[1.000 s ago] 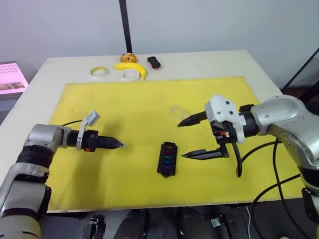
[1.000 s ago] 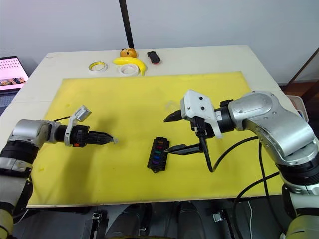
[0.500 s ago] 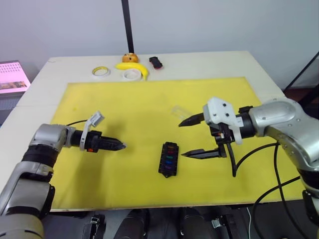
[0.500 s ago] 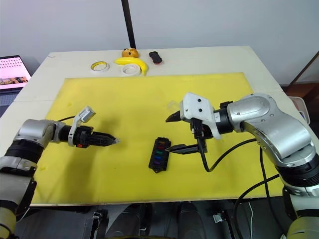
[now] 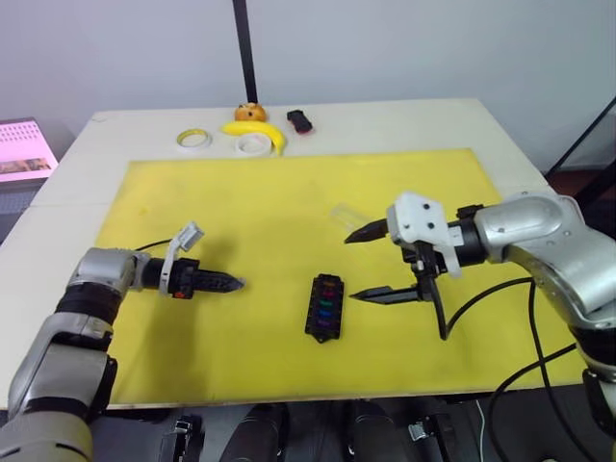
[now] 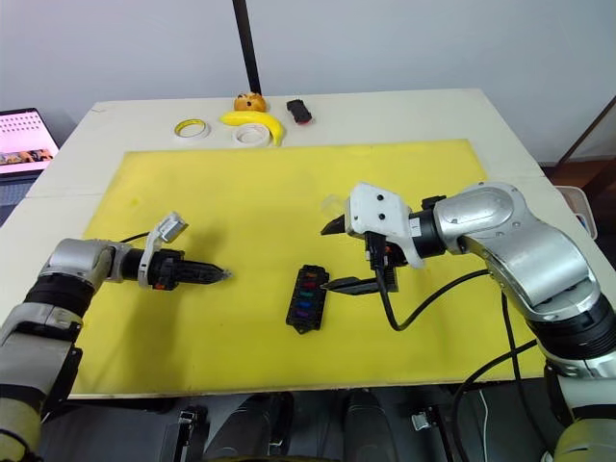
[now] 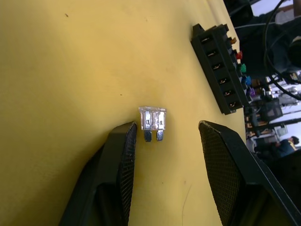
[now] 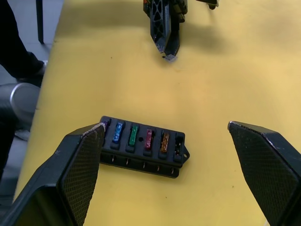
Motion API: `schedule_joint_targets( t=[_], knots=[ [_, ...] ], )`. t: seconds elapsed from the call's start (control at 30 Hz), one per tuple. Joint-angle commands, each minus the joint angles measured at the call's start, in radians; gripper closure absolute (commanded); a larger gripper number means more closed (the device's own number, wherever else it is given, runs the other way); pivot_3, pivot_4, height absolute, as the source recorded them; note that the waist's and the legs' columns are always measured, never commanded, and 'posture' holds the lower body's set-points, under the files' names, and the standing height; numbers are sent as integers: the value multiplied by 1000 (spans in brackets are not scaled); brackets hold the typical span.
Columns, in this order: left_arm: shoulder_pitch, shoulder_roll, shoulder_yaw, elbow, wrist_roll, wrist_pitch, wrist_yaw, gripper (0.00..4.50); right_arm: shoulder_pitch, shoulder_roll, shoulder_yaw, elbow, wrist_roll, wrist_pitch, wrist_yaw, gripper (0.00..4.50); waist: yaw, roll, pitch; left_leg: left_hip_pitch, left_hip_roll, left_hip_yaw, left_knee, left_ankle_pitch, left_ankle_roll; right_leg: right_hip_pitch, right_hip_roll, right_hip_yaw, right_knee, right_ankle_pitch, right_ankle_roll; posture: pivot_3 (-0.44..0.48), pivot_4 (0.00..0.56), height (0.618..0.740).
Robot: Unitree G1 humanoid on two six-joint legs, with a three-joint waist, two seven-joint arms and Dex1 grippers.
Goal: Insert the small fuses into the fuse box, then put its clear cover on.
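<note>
The black fuse box [image 5: 323, 306] lies on the yellow mat [image 5: 241, 202] with several coloured small fuses [image 8: 134, 134] standing in one row. The slot at one end of that row looks empty. A clear small fuse [image 7: 153, 120] lies flat on the mat left of the box. My left gripper [image 5: 237, 283] is open, low over the mat, with this fuse between its fingers [image 7: 123, 155]. My right gripper [image 5: 358, 267] is open wide, just right of the box, holding nothing. The clear cover [image 5: 344, 214] rests on the mat behind its upper finger.
At the table's far edge lie two tape rolls [image 5: 192, 140], a banana [image 5: 256, 130], an orange ball [image 5: 249, 112] and a black-and-red object [image 5: 300, 120]. A black pole [image 5: 242, 48] rises behind them. A laptop [image 5: 23, 149] sits at far left.
The view has shifted slightly. My left arm has sunk a little, its gripper staying over the same spot. The right gripper has edged slightly towards the fuse box.
</note>
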Motion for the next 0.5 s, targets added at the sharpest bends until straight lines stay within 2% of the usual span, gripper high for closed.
schedule_joint_targets(
  t=[0.03, 0.27, 0.37, 0.47, 0.5],
  knots=[
    [-21, -7, 18, 67, 42, -18, 38, 2245, -9, -6, -12, -7, -6, -17, 7, 0, 1, 0, 0, 0, 0, 0, 1, 0, 0, 0, 0, 0, 0, 0, 0, 0, 150, 740],
    [-35, -15, 27, 118, 54, -39, 48, 2245, -1, -8, 3, -1, -34, -36, 12, 0, 0, 0, 0, 0, 0, -1, 4, 0, 0, 1, 0, 0, 3, 0, 1, 0, 150, 740],
    [-24, -15, 25, 112, 62, -52, 41, 3120, -1, -7, 6, 0, -39, -39, 16, 0, 0, 0, 0, 0, 0, -1, 4, 0, 0, 1, 0, 0, 3, 0, 1, 0, 150, 740],
    [-18, -18, 29, 107, 67, -54, 39, 4476, -2, -4, 8, 3, -43, -41, 19, 0, -1, 0, 0, 0, 0, 0, 4, 0, 0, 1, 0, 0, 3, 0, 1, 0, 150, 740],
    [-16, -19, 31, 108, 69, -56, 41, 4476, -3, -3, 10, 4, -45, -41, 20, 0, -1, 0, 0, 0, 0, -1, 4, 0, 0, 1, 0, 0, 3, 0, 1, 0, 150, 740]
  ],
)
